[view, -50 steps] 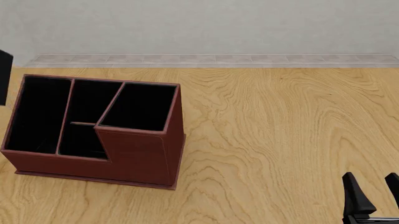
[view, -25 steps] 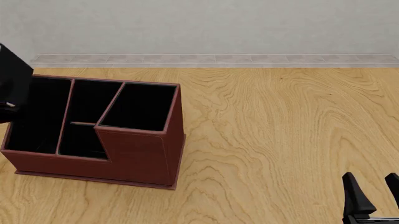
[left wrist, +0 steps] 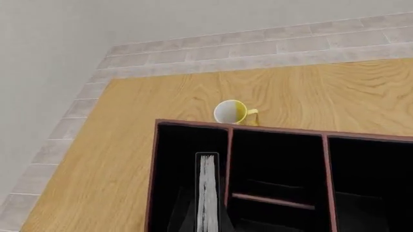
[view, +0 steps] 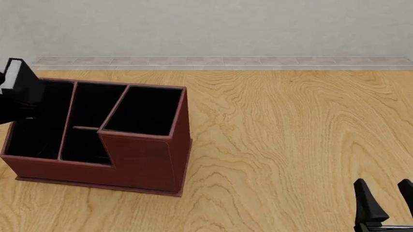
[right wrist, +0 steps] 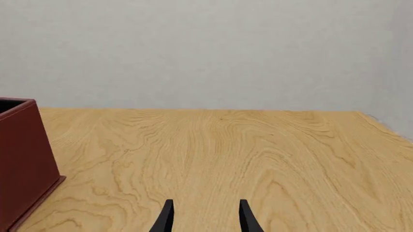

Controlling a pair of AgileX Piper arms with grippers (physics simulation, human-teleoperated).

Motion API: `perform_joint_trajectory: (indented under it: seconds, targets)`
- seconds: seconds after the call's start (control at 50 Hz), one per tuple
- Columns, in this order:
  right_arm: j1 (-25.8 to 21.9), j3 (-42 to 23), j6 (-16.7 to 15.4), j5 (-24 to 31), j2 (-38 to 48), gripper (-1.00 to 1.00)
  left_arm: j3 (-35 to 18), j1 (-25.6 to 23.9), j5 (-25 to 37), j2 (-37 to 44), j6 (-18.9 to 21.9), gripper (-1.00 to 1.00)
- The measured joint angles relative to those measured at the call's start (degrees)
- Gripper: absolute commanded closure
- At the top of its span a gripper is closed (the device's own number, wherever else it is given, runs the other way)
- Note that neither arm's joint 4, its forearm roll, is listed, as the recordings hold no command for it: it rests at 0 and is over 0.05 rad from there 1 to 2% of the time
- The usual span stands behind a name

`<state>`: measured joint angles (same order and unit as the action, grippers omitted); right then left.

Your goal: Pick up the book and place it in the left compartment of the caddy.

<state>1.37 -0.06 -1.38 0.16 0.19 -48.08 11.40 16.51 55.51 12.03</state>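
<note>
The book [view: 19,84], thin and black with a white page edge, is held upright over the left end of the reddish-brown caddy [view: 142,159]. In the left wrist view my left gripper [left wrist: 206,221] is shut on the book [left wrist: 206,188], whose page edge faces the camera above the left compartment [left wrist: 175,164]. That long slot [view: 36,123] runs the caddy's full depth. In the front view the gripper's dark body merges with the book. My right gripper [view: 388,200] is open and empty at the near right; its fingers [right wrist: 166,217] show in the right wrist view.
A small yellow-and-white mug [left wrist: 232,112] lies on the table just beyond the caddy's wall; it does not show in the front view. The caddy's corner [right wrist: 19,159] shows in the right wrist view. A pale tiled strip [view: 219,62] edges the table's far side.
The book and left gripper have come in from the left edge, moving right and slightly down over the caddy's left end. The white page edge now shows. The right arm has not moved.
</note>
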Motion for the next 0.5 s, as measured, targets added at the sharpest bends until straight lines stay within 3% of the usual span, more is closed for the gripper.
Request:
perform_joint_trajectory:
  seconds: [0.5]
  targets:
    - [0.0, 0.0, -0.1, 0.0, 0.0, -1.00, -2.7, 1.2, 3.5, 7.2, -3.3, 1.00]
